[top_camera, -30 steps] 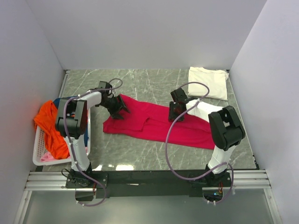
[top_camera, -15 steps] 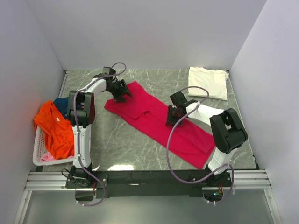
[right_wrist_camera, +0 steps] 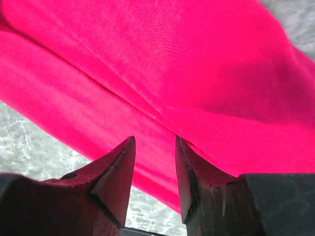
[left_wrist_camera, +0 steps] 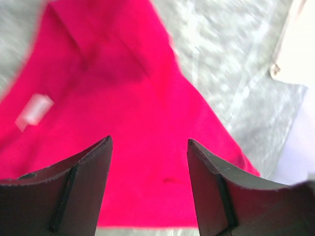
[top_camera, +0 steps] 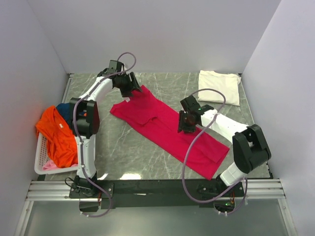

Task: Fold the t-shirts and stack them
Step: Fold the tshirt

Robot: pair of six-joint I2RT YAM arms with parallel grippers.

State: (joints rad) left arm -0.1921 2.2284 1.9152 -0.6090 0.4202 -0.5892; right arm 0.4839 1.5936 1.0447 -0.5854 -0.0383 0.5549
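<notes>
The crimson t-shirt lies spread flat in a diagonal band across the marble table, from far left to near right, its white neck label visible in the left wrist view. The left gripper stands over the shirt's far-left end and the right gripper over its middle, both with jaws parted and nothing between them. A folded cream t-shirt sits at the far right corner, and an orange t-shirt is heaped in the white basket at the left edge.
</notes>
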